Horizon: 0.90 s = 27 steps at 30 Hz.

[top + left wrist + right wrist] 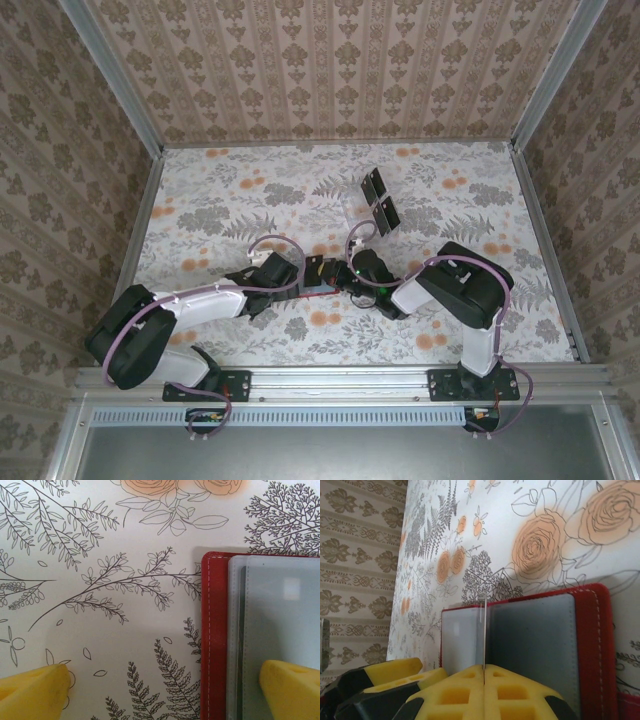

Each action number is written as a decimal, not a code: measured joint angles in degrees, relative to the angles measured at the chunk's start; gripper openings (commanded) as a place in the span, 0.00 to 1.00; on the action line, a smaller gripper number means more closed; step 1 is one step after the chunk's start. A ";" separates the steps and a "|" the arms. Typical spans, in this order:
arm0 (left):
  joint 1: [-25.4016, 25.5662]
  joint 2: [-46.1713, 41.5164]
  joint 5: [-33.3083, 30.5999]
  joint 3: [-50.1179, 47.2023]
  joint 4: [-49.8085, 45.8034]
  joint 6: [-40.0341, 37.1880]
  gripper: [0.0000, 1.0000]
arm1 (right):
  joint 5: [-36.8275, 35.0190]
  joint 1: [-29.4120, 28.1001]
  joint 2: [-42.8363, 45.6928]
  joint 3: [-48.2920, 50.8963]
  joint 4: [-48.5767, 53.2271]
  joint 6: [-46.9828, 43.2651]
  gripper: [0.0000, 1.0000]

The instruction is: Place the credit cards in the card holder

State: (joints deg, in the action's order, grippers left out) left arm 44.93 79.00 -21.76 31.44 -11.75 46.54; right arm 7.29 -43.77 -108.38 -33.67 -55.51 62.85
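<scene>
The red card holder [215, 640] lies open and flat on the flowered tabletop [100, 630], at the right side of the left wrist view, with its greyish sleeves [280, 630] turned upward. In the top view this place is in the lower middle of the frame, where the two arms meet. The right pincer [484, 672], at the bottom centre of its own view, is pressed together and pinches a thin leaf [484, 630] that stands upright and is seen edge-on, just in front of the holder's panels. I cannot tell if this leaf is a clear page of the holder or a card. I think it is held up so that a pocket stays open and easy to reach. The left pincer [162, 695] is spread wide across the holder's left edge. One yellow finger [35, 692] is over the bare tabletop at the lower left, and the other is over the sleeves at the lower right. This looks to me like a position for steadying the holder, but I cannot tell whether it touches. The credit cards [372, 185], two black ones, lie in the upper middle of the top view, well apart from the holder. The sleeves that show look empty, so I judge that the loading is only at its start.
</scene>
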 measured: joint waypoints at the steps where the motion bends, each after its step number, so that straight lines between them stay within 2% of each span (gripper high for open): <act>1: 0.00 0.00 0.00 0.00 0.00 0.00 1.00 | 0.13 0.00 0.00 0.20 -0.11 0.20 0.00; 27: 0.00 0.00 0.00 -0.09 0.22 0.02 1.00 | 3.91 -0.17 -2.38 0.96 -3.26 2.12 0.00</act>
State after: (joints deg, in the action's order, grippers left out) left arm 44.93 79.00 -21.76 31.35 -11.53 46.57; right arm 11.20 -43.94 -110.76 -32.71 -58.76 64.97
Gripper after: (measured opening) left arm 0.997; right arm 0.043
